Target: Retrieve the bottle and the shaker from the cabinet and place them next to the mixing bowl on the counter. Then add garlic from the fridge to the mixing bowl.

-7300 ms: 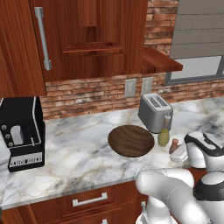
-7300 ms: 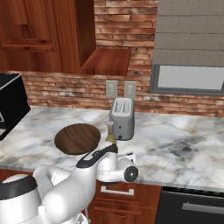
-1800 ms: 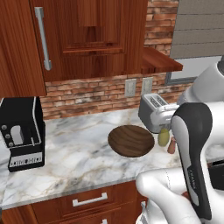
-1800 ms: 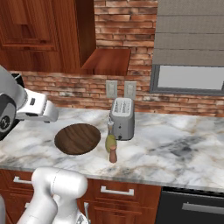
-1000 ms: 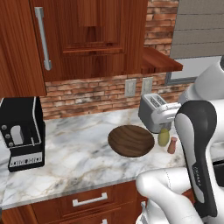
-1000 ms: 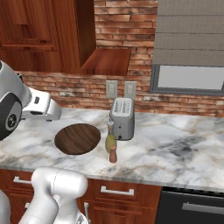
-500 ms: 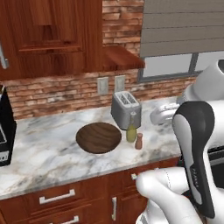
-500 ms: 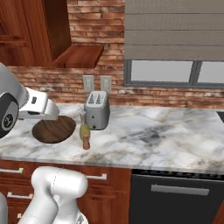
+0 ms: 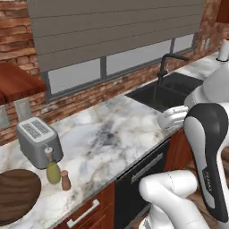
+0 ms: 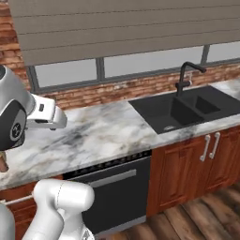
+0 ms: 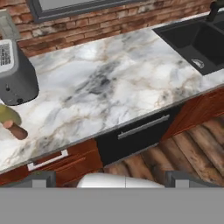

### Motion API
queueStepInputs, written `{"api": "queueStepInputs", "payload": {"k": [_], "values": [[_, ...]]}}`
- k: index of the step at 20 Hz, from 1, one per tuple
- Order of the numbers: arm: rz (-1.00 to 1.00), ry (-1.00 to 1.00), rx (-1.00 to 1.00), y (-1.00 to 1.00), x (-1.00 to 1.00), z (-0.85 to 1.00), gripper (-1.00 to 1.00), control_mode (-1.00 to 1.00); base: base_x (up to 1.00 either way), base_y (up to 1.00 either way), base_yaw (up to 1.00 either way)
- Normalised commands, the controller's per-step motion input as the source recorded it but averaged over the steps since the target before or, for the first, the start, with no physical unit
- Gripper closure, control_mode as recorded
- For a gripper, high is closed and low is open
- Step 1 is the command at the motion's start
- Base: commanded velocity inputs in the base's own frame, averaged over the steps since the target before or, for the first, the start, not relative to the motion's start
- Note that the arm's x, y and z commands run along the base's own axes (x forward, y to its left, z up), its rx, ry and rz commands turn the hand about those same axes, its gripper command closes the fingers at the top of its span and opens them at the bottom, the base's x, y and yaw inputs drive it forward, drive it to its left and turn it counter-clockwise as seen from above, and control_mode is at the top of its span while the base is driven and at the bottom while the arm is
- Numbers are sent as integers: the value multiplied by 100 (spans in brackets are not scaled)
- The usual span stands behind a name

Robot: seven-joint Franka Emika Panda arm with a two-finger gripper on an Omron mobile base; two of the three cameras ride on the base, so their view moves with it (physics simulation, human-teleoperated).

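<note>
Driving right has carried both base views toward the sink [image 9: 172,91]; fingers [image 11: 109,178] hang released, grasping nothing. Bottle [image 9: 53,171] and shaker [image 9: 65,180] stand far left of them beside the mixing bowl [image 9: 15,194]. Keep the arm tucked until the fridge appears.

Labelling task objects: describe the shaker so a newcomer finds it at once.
Start at the white marble counter and find the boxy grey toaster near its left end. In front of it stands an olive yellow-green bottle; the small slim brown shaker is beside it on the right, much shorter, with a paler top.
</note>
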Motion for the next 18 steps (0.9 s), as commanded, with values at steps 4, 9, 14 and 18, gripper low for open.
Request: {"api": "queueStepInputs", "payload": {"k": [4, 9, 14, 18], "values": [[0, 0, 0, 0, 0, 0, -100, 100, 0, -31, -88], [0, 0, 0, 0, 0, 0, -100, 100, 0, -34, -87], [0, 0, 0, 0, 0, 0, -100, 100, 0, -45, -83], [0, 0, 0, 0, 0, 0, -100, 100, 3, -60, -78]]}}
